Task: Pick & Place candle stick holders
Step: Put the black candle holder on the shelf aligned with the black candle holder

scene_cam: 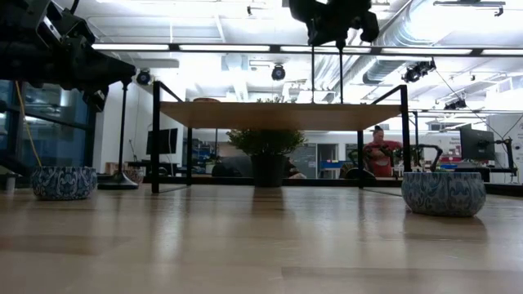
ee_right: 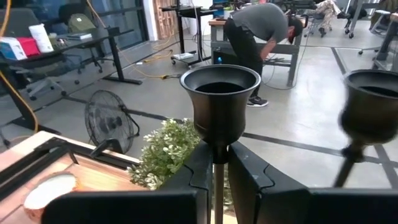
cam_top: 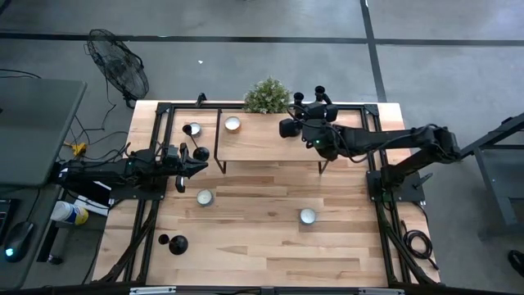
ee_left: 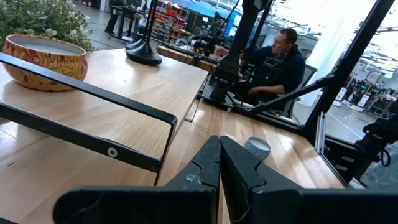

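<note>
Fingers of the right gripper (ee_right: 221,171) are clenched on the thin stem of a candle stick holder (ee_right: 220,102), its black cup standing upright just above them. A second holder (ee_right: 368,115) shows close beside it in the right wrist view. In the high view this gripper (cam_top: 304,124) hangs over the right end of a raised wooden shelf (cam_top: 270,141) at the bench's far edge, beside a small potted plant (cam_top: 267,96).

The left gripper (ee_left: 220,163) has its fingers pressed together on nothing; it waits over the bench's left side (cam_top: 184,160), near the shelf's left end. Two more holders sit there: one (cam_top: 201,153) just off the shelf's left end, another (cam_top: 178,244) standing near the bench's near left corner.

The bench (cam_top: 262,254) is pale wood planks. Small round bowls rest on it: one (cam_top: 204,197) left of centre, one (cam_top: 307,216) right of centre, one (cam_top: 192,129) near the far left corner, and one (cam_top: 232,124) on the shelf. A black metal frame edges the shelf.

Beyond lies grey concrete floor, a floor fan (cam_top: 119,65), desks, and a person (ee_right: 255,31) bending over.
</note>
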You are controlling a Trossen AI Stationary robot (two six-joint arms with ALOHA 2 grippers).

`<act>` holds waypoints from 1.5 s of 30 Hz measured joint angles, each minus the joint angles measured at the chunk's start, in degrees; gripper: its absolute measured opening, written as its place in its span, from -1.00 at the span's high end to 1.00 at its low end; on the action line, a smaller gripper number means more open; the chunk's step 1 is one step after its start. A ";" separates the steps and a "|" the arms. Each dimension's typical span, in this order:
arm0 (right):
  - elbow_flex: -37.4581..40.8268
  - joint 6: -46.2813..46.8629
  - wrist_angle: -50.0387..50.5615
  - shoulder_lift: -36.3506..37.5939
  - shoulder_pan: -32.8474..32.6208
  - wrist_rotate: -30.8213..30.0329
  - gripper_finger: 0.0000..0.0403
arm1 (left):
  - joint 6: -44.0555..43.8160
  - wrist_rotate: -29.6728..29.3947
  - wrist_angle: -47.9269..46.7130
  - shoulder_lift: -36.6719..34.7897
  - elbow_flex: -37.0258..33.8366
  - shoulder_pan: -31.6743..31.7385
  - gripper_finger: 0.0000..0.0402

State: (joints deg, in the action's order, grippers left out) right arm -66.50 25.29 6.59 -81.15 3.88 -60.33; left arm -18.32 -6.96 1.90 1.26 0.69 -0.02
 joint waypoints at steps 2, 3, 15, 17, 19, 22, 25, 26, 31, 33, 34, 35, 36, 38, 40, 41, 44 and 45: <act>0.00 -0.42 -1.28 -0.63 0.00 0.89 0.90 | -0.01 0.00 0.00 -0.01 0.00 0.01 0.99; 0.00 -0.91 -1.58 -0.83 0.00 0.84 0.90 | 0.01 0.00 0.01 -0.02 0.00 0.01 0.99; 0.00 -1.87 -1.68 -1.45 0.28 -2.62 0.90 | -0.01 0.00 -0.01 0.00 0.00 -0.01 0.99; 0.00 -1.81 -1.71 -1.45 0.28 -2.56 0.90 | 0.00 0.00 0.00 0.00 0.00 -0.01 0.99; 0.00 -1.60 -1.71 -1.45 0.28 -2.28 0.90 | -0.01 0.00 -0.01 -0.01 0.00 0.00 0.99; 0.00 -0.32 -1.73 -1.45 0.28 -2.41 0.90 | -0.01 0.00 -0.01 -0.01 0.00 0.00 0.99; 0.00 -0.08 -1.73 -1.45 0.60 -2.51 0.90 | -0.01 0.00 0.01 0.00 0.00 0.01 0.99; 0.00 0.15 -1.73 -1.46 0.65 -2.51 0.90 | -0.01 0.00 -0.01 0.00 0.00 0.01 0.99; 0.00 0.15 -4.06 -2.90 0.79 -2.62 0.90 | -0.01 -0.04 -0.01 0.00 0.00 0.01 0.99; 0.00 -0.57 -5.69 -3.55 0.76 -2.62 0.90 | 0.01 -0.04 0.01 0.00 0.00 0.00 0.99; 0.00 -1.11 -6.51 -3.87 0.76 -2.72 0.90 | 0.00 -0.03 -0.01 -0.02 0.00 -0.01 0.99; 0.00 -1.59 -7.11 -4.08 0.79 -2.83 0.90 | 0.00 -0.01 -0.01 0.00 0.00 0.00 0.99; -0.01 -1.71 -7.43 -4.24 0.79 -3.05 0.90 | 0.00 0.14 -0.01 0.00 0.00 0.01 0.99; -0.02 -1.26 -7.38 -4.30 0.76 -3.55 0.90 | 0.00 0.61 -0.08 0.00 0.00 0.01 0.99; -0.02 -0.89 -7.26 -4.32 0.76 -3.85 0.90 | -0.01 1.06 -0.29 0.00 0.00 0.01 0.99; -0.02 -0.89 -7.23 -4.32 0.76 -3.90 0.90 | -0.01 1.25 -0.36 -0.02 0.00 -0.01 0.99; -0.02 -0.79 -7.13 -4.32 0.73 -4.10 0.90 | -0.01 1.27 -0.36 0.00 0.00 0.01 0.99; -0.02 -0.76 -7.13 -4.33 0.72 -4.12 0.90 | -0.01 1.27 -0.36 -0.01 0.00 -0.01 0.99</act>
State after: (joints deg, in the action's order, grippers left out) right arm -66.52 24.53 -0.54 -85.49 4.60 -64.45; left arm -18.33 -5.69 1.54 1.25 0.69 -0.03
